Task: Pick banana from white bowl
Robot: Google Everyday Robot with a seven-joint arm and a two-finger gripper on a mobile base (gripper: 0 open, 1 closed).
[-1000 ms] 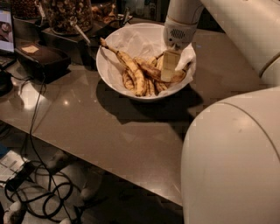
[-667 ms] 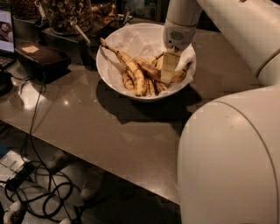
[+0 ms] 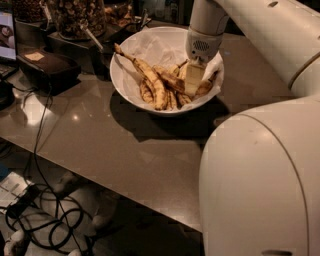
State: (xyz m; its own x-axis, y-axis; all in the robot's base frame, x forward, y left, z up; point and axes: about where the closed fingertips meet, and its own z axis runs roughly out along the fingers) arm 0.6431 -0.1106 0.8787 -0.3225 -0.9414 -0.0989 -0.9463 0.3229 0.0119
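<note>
The camera view looks down over the robot's pale rounded body (image 3: 265, 185) at a brown table (image 3: 100, 145). The white bowl (image 3: 122, 82) stands on the far part of the table, and a crinkled paper liner (image 3: 157, 46) rises along its back wall. Several bananas lie heaped in the bowl. The banana (image 3: 172, 80), plump and mottled brown, lies near the middle of the bowl, slanting down to the right. Left of it lies a longer banana (image 3: 147, 77) with a thin stem that points to the upper left rim.

The arm (image 3: 260, 35) comes in from the upper right and bends down into the bowl. The gripper (image 3: 193, 82) points straight down into the right half of the bowl, with its tip among the fruit and just beside the lower end of the banana. It is partly open and closing, but whether it grasps anything cannot be told.

A black box (image 3: 47, 70) sits on the table to the left of the bowl, and a jar of brown bits (image 3: 80, 15) stands behind it. Cables (image 3: 47, 225) lie coiled on the floor below the table's edge.
</note>
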